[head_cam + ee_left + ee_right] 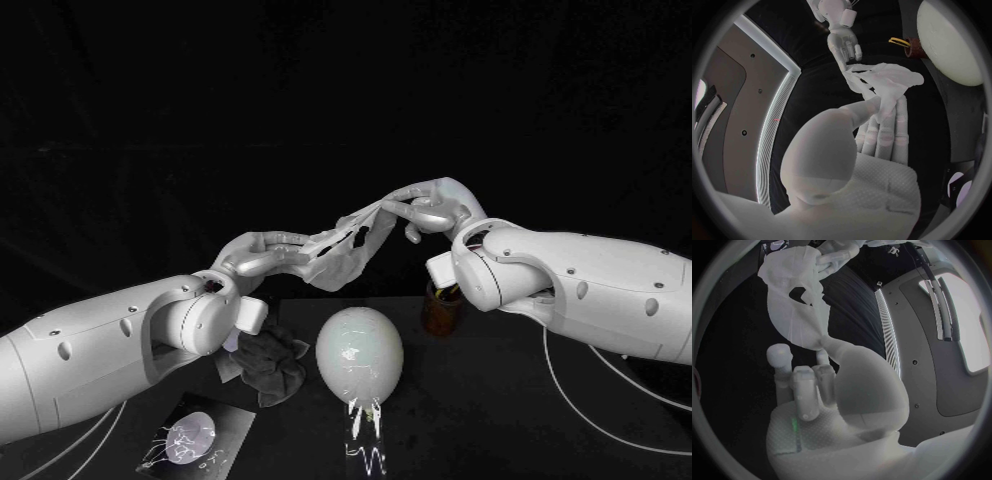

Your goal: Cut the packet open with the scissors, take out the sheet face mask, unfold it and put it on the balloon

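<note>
Black bench (476, 440) under a dark backdrop, balloon (359, 355) held up on a clear stand roughly mid-scene, pale and egg-shaped, narrow end toward the robot. Sheet face mask (353, 240) is in the air above and behind the balloon, stretched between both hands and clear of the balloon. Left robot hand (267, 252) is clamped on the mask's lower end, fingers laid out flat under it with the thumb pressing on top. Right robot hand (437, 208) pinches the upper end, higher than the left and on the balloon's far right. Mask is partly opened, still creased and sagging in the middle, cut-out holes visible. Packet (195, 438) lies flat on the bench nearer the robot than the balloon, on the left arm's side, well apart from it. Crumpled grey cloth (267, 368) sits just beside the balloon on that same side; can't tell if they touch. Brown cup (440, 312) stands near the balloon on the right arm's side, scissors (898, 41) in it, yellow handles sticking out
</note>
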Tool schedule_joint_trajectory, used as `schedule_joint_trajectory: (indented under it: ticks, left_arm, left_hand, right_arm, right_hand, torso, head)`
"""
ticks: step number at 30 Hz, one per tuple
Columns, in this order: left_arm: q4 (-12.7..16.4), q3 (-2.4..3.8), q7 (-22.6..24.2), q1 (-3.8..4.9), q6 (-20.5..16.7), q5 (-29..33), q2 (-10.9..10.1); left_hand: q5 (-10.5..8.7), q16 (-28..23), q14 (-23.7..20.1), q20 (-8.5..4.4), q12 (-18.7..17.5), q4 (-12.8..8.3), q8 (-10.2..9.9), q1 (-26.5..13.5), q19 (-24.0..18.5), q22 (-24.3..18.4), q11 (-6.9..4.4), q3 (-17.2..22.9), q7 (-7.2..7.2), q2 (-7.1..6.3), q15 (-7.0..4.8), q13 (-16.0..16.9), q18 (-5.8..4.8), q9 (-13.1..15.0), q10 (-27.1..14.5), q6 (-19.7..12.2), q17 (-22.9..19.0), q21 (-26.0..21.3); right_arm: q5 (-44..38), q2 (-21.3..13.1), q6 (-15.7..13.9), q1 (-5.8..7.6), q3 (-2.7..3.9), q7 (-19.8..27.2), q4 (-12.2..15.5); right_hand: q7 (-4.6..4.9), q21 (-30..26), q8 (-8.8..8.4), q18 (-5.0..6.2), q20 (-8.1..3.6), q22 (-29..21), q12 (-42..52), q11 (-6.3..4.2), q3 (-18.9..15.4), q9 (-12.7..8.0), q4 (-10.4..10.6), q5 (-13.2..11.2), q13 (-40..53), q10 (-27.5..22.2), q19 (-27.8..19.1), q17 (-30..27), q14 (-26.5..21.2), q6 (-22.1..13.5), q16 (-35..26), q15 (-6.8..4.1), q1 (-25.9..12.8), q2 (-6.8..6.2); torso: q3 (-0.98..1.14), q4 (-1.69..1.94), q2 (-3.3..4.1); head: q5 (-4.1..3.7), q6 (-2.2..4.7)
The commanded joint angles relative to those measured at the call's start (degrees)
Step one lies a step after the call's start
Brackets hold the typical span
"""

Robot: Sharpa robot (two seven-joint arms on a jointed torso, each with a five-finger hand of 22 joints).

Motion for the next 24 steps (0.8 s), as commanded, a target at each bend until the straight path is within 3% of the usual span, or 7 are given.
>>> schedule_joint_trajectory:
  ticks: [1,18,21,23,24]
  left_arm:
    - [-0.6,-0.15,0.6,-0.17,-0.8,1.2,0.5]
    - [-2.8,-0.82,-2.5,-1.40,-2.4,1.2,2.0]
    - [-3.2,-0.92,-3.8,-1.59,-1.7,-0.3,2.2]
    - [-3.2,-0.95,-4.5,-1.66,-1.0,-1.7,2.3]
    - [-3.3,-0.96,-4.8,-1.69,-0.7,-2.5,2.4]
  left_hand:
    - [0.20,0.4,-0.4,0.11,-0.4,0.1,-0.3,0.0,-0.2,-0.1,0.05,0.4,2.56,-0.50,0.11,0.0,1.12,0.0,-0.6,-0.5,0.1,0.3]
    - [0.22,0.1,0.1,0.12,-0.3,0.2,-0.1,-0.2,0.7,-0.9,0.22,0.0,2.74,-0.94,0.10,0.0,1.20,0.2,-2.0,-1.5,-0.2,-0.3]
    - [0.25,-0.3,-0.1,0.79,-0.9,1.1,-0.3,-2.1,1.2,-1.3,0.45,-1.4,2.71,-1.97,0.51,-0.1,0.88,0.2,-4.0,-2.7,-0.4,-0.6]
    - [0.38,-2.0,-2.2,2.15,-1.0,2.6,-0.5,-4.5,-0.5,-2.3,0.57,-3.6,2.42,-2.96,1.39,0.0,-0.01,0.2,-6.5,-4.5,-1.2,-2.3]
    - [0.64,-3.2,-4.1,3.06,-1.1,3.2,-0.6,-5.8,-2.1,-2.9,0.70,-4.6,2.32,-3.62,2.11,-0.1,-0.96,0.1,-7.5,-5.2,-1.7,-3.5]
  right_arm:
    - [-1.4,0.4,0.6,0.24,0.15,-0.4,-0.4]
    - [-1.8,1.4,0.4,0.43,0.35,-0.1,-0.6]
    - [-1.9,1.6,0.9,0.44,0.37,-0.3,-0.6]
    - [-2.2,1.7,1.7,0.45,0.38,-0.6,-0.7]
    - [-2.4,1.8,2.2,0.45,0.38,-0.8,-0.8]
  right_hand:
    - [0.03,0.5,0.37,0.95,-0.06,0.1,0.1,-0.35,0.1,0.1,-0.2,0.3,12.1,4.6,0.5,14.9,6.1,0.3,0.2,-0.45,0.3,0.07]
    - [0.02,0.7,0.44,0.90,-0.10,0.3,0.3,-0.36,0.2,0.2,-0.4,0.3,12.2,4.7,0.7,15.0,6.1,0.3,0.3,-0.47,0.3,0.09]
    - [0.02,0.8,0.45,0.89,-0.10,0.3,0.2,-0.36,0.2,0.2,-0.4,0.3,12.2,4.6,0.7,15.0,6.1,0.3,0.3,-0.47,0.3,0.08]
    - [0.02,0.8,0.45,0.89,-0.10,0.3,0.2,-0.36,0.2,0.2,-0.4,0.3,12.2,4.6,0.7,15.0,6.1,0.3,0.3,-0.47,0.3,0.08]
    - [0.02,0.7,0.46,0.91,-0.11,0.3,0.2,-0.37,0.3,0.2,-0.4,0.3,12.2,4.6,0.7,14.9,6.1,0.3,0.2,-0.48,0.3,0.07]
  torso:
    - [0.01,0.04,-0.01]
    - [0.07,-0.06,0.17]
    - [0.05,-0.10,0.18]
    - [0.04,-0.12,0.17]
    - [0.03,-0.09,0.18]
  head:
    - [0.04,0.32]
    - [0.16,0.47]
    - [0.14,0.45]
    - [0.14,0.42]
    - [0.12,0.37]
